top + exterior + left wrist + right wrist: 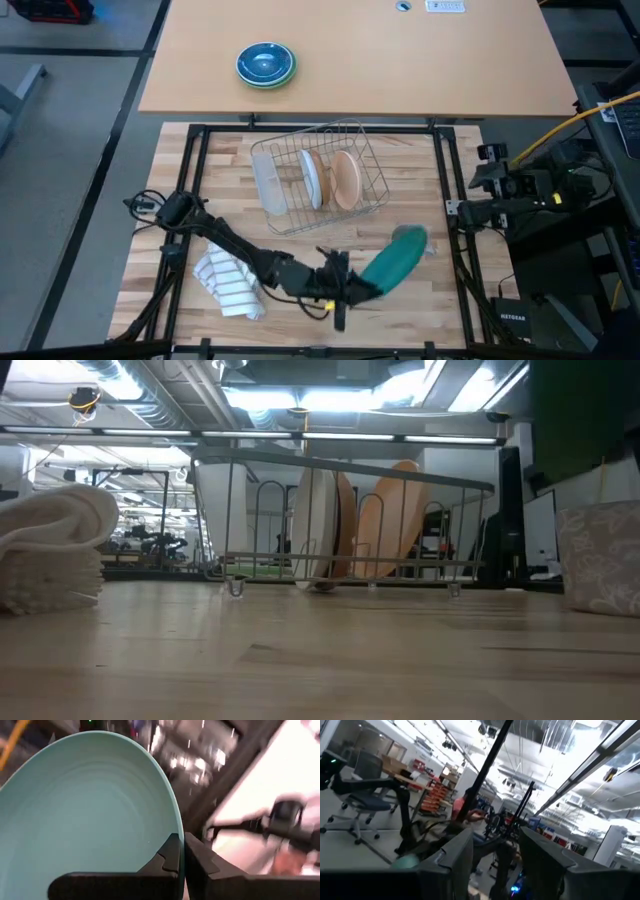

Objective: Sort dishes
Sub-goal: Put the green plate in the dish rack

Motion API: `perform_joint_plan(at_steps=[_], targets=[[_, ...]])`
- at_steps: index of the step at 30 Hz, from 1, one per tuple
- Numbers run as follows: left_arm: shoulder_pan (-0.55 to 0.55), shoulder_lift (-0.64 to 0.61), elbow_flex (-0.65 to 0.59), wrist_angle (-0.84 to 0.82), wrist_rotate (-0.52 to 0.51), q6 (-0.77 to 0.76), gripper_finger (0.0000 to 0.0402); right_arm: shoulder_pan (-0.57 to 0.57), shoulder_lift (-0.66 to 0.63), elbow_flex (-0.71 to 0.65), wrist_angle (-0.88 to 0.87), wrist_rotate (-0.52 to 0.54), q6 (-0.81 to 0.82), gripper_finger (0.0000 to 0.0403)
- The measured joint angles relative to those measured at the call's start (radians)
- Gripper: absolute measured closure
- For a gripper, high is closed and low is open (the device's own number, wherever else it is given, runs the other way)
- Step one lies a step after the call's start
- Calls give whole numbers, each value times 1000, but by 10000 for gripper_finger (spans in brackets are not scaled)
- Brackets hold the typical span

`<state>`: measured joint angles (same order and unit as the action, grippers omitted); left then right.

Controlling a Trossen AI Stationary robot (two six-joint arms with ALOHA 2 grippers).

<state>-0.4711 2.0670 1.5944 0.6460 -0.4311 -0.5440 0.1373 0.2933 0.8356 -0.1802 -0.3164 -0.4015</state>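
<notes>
Your left gripper (350,291) is clamped on the rim of the green plate (393,260), holding it lifted and tilted over the near right part of the wooden table (440,300); the left wrist view shows both fingers (172,855) pinching the plate's edge with very little overlap. The white plate (313,178) and the tan plate (345,178) already stand on edge side by side in the wire rack (275,160), which sits near the table's middle, well apart from the held plate. The right gripper (495,855) waits off the right side of the table, jaws spread and holding nothing. Risks as you judge the next move: the grip is on the rim only, so a quick wrist turn could let the plate pivot or slip out. The rack's open slot looks to lie beside the tan plate, so coming in at a slant could knock that plate against the white one or catch the rack's top wire and shove the whole rack. The striped cloth (230,283) lies just beside your left arm's elbow, so a wide swing could drag it. The stacked bowls (265,64) sit far off on the other table, out of the way.
</notes>
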Motion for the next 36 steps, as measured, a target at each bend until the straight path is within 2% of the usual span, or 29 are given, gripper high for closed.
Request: perform_joint_plan(at_steps=[5,11,17,21,26,36], targets=[[56,0,0,195,-82,77,401,0,-36,0,-69,0,-1,237],[146,0,0,281,-182,141,401,0,-36,0,-126,1,-25,237],[251,2,0,278,-199,98,401,0,-36,0,-210,64,-53,237],[305,6,0,275,-260,69,402,0,-36,0,-267,114,-54,237],[343,12,0,268,-355,64,401,0,-36,0,-315,160,-74,237],[396,12,1,163,-419,-41,401,0,-36,-1,-325,204,-104,237]])
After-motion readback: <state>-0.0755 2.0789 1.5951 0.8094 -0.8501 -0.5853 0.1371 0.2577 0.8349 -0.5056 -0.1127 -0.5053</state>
